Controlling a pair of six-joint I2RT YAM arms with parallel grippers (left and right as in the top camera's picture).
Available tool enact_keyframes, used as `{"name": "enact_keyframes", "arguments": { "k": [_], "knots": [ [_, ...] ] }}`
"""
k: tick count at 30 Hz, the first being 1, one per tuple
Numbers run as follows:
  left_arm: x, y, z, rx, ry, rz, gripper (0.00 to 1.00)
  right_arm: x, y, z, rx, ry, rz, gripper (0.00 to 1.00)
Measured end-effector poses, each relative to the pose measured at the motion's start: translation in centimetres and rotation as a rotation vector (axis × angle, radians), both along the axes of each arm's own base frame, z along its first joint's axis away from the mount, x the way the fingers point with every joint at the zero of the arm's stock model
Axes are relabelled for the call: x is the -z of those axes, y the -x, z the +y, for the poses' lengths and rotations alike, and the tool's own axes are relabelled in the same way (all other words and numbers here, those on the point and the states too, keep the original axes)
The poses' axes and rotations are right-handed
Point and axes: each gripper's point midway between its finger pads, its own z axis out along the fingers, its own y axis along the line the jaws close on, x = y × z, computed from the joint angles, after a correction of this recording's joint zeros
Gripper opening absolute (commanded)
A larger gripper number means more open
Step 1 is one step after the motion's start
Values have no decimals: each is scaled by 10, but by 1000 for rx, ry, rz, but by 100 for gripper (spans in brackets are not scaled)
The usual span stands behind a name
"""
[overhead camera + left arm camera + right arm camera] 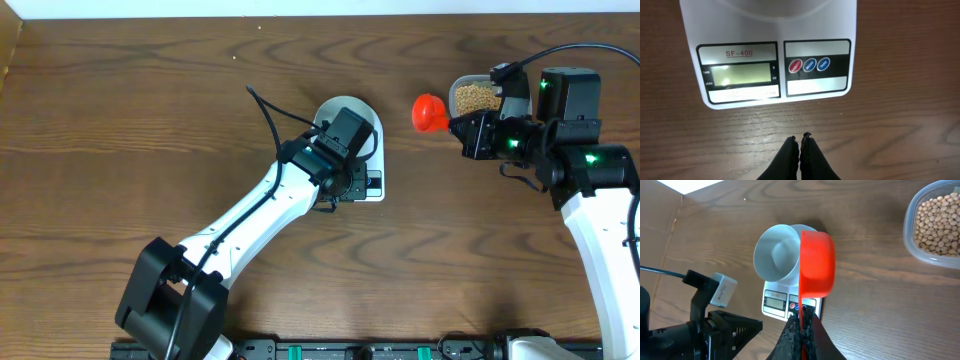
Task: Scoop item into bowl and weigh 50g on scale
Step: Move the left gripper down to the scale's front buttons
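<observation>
The pale blue-grey bowl [776,254] stands empty on the white scale [769,22], whose display [739,75] is blank. It also shows in the overhead view [340,108]. My left gripper [800,138] is shut and empty, its tips over the wood just in front of the scale's button edge. My right gripper [803,316] is shut on the handle of a red scoop [816,262], held on its side in the air between bowl and tub [430,112]. The tan beans [940,222] lie in a clear tub [476,98] behind the right gripper.
The left arm [260,215] reaches from the front edge across the table's middle to the scale. The left wrist housing [715,325] is beside the scale in the right wrist view. A pale wall edge [10,60] runs along the far left.
</observation>
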Motion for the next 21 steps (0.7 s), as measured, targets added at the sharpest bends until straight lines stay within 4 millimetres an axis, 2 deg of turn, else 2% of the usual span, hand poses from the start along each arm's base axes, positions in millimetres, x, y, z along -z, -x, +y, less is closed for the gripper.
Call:
{"name": "enact_keyframes", "arguments": {
  "k": [21],
  "knots": [
    [-1, -5, -1, -4, 3, -21, 8, -1, -1, 0, 0, 0, -6, 1]
  ]
}}
